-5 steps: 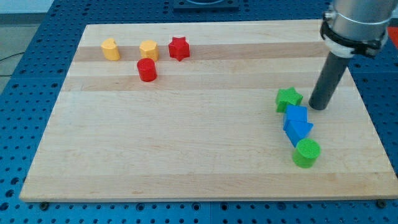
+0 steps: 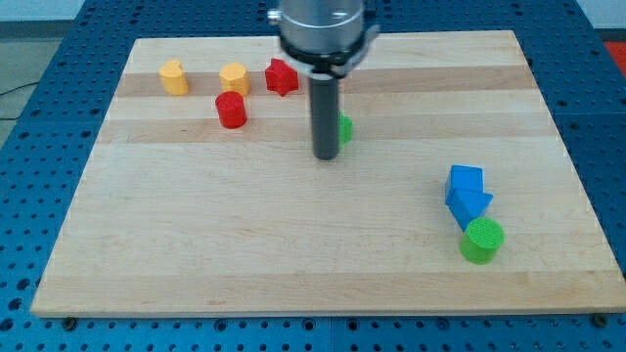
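Note:
My tip [image 2: 326, 155] rests on the board near its upper middle. Right behind the rod, touching it on its right side, a green star block [image 2: 344, 127] shows only as a small sliver. Up and left of the tip lie a red star [image 2: 281, 76], a red cylinder [image 2: 232, 110], a yellow block [image 2: 234, 78] and another yellow block [image 2: 173, 76]. Far to the right sit two blue blocks [image 2: 467, 195] pressed together, with a green cylinder [image 2: 482, 241] just below them.
The wooden board [image 2: 196, 244] lies on a blue perforated table [image 2: 39, 147]. The arm's grey wrist [image 2: 323, 24] hangs over the board's top edge, hiding part of it.
The rod swept from the right side to the upper middle, carrying the green star left and up, away from the blue blocks. Other blocks stayed put.

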Controlling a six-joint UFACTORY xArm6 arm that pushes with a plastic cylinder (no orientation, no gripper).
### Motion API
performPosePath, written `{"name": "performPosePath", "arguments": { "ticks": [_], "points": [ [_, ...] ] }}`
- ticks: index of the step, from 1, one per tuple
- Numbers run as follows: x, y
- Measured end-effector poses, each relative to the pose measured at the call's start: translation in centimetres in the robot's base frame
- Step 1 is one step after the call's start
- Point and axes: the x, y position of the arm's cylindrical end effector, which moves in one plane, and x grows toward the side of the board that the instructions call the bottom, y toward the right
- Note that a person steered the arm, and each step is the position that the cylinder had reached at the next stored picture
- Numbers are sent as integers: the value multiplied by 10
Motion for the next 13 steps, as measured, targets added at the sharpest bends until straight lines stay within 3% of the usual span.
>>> {"name": "performPosePath", "arguments": {
  "ticks": [1, 2, 3, 4, 6, 8, 11, 13],
  "points": [
    [-13, 21],
    [-55, 9],
    [-17, 13],
    [-9, -27],
    [-56, 5],
    [-11, -33],
    [-83, -29],
    [-104, -27]
  ]
}}
